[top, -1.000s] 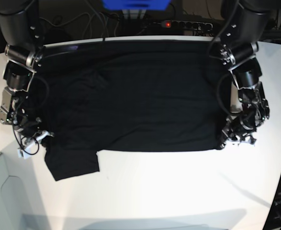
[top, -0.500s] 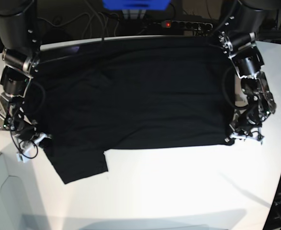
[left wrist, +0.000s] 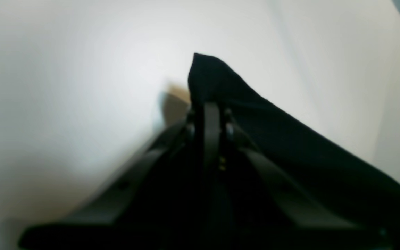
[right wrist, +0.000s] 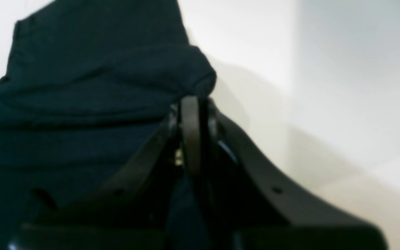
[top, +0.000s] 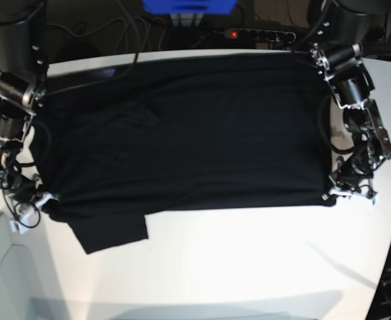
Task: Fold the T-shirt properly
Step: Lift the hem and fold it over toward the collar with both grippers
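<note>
black cloth — the t-shirt [top: 182, 133] lies spread on the white table [top: 248, 267] with its near edge held up, no fold made yet. left gripper [top: 345, 190] and right gripper [top: 32, 203] each pinch a near corner — all folding remains.

Both wrist views are soft and blurred, while the base view shows overhead glare on the white table [top: 248, 267].

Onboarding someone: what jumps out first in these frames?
The black T-shirt spread wide over most of the white table, one sleeve hanging out at its near left edge. Then the two grippers, right gripper and left gripper, each shut on a near corner of it.
</note>
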{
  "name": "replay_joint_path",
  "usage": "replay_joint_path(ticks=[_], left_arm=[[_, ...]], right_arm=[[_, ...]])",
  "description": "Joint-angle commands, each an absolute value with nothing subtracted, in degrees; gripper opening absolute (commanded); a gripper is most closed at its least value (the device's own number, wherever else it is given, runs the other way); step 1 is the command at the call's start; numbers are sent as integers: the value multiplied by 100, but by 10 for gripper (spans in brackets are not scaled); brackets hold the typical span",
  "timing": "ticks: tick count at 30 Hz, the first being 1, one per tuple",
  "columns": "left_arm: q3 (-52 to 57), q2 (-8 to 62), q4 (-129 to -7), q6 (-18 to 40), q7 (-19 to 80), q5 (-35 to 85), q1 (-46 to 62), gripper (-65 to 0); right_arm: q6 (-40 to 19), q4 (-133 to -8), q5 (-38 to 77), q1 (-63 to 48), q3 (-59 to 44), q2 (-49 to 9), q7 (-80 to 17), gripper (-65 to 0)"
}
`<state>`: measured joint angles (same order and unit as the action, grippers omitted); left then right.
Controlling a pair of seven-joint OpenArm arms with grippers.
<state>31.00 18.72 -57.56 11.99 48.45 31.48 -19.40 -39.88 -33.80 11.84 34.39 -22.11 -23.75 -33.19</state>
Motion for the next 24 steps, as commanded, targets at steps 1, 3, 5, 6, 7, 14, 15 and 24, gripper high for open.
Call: replay_joint_path(ticks=[1, 3, 5, 6, 7, 14, 15, 24], left_arm=[[3125, 2018, -5947, 1209, 4699, 3178, -2097, -650], [3143, 2018, -6167, 1209, 4699, 3152, -2062, -650], [3143, 2018, -6457, 1209, 4699, 3125, -2035, -650], [3143, 2018, -6580, 1209, 4716, 3125, -2026, -650], [3143, 2018, -6686, 1209, 4743, 3125, -1982, -650], [3108, 1982, -7442, 1209, 4752, 3125, -1552, -650], [3108, 1974, -7547, 1209, 4752, 3125, -1429, -650], [3160, 1956, -8488, 1209, 4690, 3178, -382, -650]], right_arm=[[-4000, -3477, 1262, 3618, -2246, -2571, -3152, -650], [-4000, -3477, 1262, 3591, -2246, -2607, -3152, -650], [-4000, -3477, 1323, 3495, -2273, -2703, -3152, -650], [-4000, -3512, 1446, 3433, -2343, -2747, -3160, -650], [-4000, -3600, 1578, 3354, -2413, -2747, -3204, -650], [-4000, -5297, 1692, 2466, -2853, -2571, -4110, -650], [-4000, -5622, 1692, 2273, -2976, -2527, -4233, -650], [-4000, -7705, 1692, 1191, -3697, -1938, -4980, -650]])
